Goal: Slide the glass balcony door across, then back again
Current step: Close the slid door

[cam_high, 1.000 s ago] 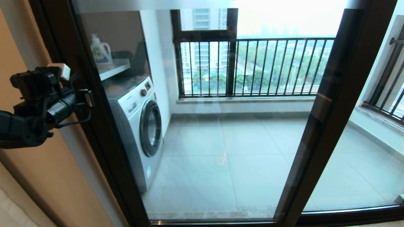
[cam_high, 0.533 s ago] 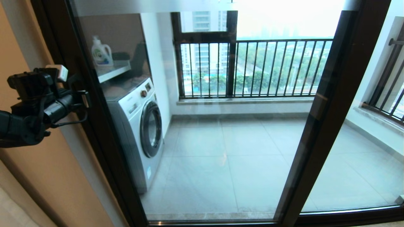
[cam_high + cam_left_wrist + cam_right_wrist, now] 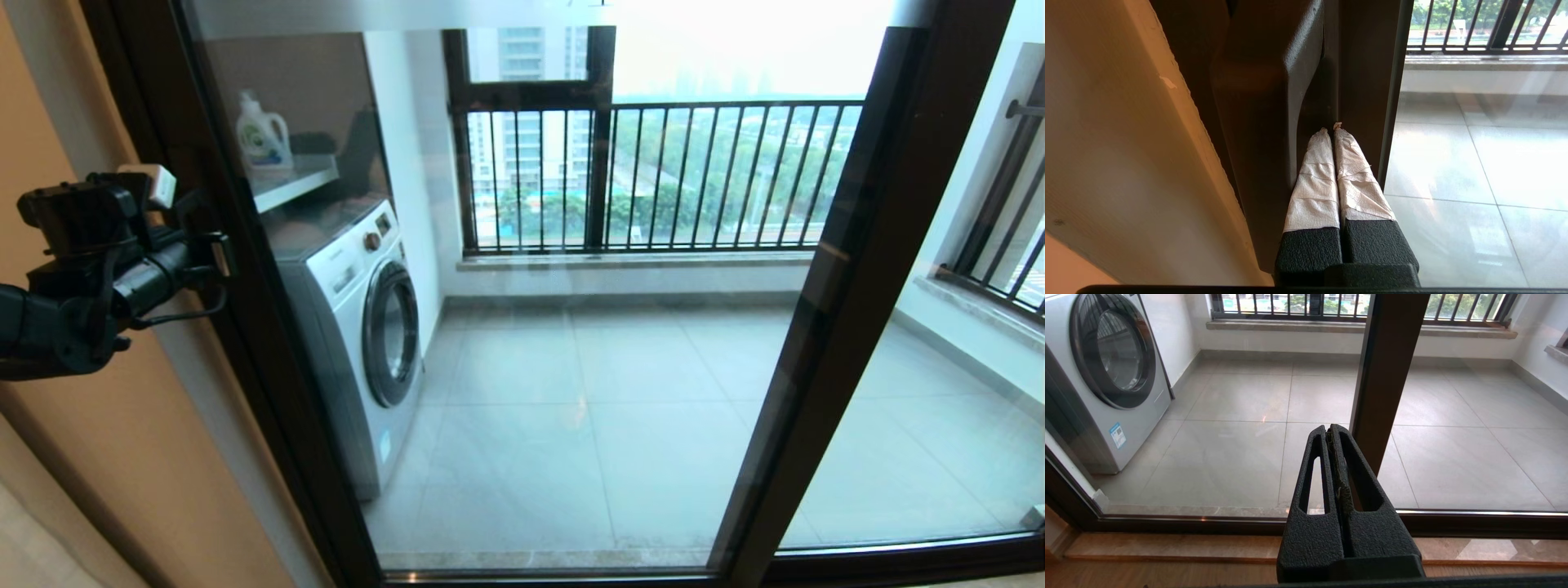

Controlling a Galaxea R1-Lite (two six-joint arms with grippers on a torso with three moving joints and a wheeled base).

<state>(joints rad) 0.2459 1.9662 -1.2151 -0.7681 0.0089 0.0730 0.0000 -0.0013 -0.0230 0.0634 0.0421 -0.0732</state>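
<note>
The glass balcony door (image 3: 571, 343) fills the head view, its dark brown left upright (image 3: 245, 343) close to the wall. My left gripper (image 3: 222, 253) is at that upright, about mid-height. In the left wrist view the left gripper (image 3: 1331, 127) is shut; its white-taped fingers (image 3: 1314, 179) press together and sit in the gap between the dark bar handle (image 3: 1265, 102) and the door frame (image 3: 1363, 81). My right gripper (image 3: 1329, 430) is shut and empty, low before the glass near a dark upright (image 3: 1388, 367); it is out of the head view.
Behind the glass stand a washing machine (image 3: 359, 327), a detergent bottle (image 3: 261, 135) on a shelf, and the black balcony railing (image 3: 694, 171). An orange wall (image 3: 82, 457) borders the door on the left. The dark bottom track (image 3: 1167, 524) runs along the floor.
My left gripper and the door frame shifted slightly to the left during the first half second, then held still.
</note>
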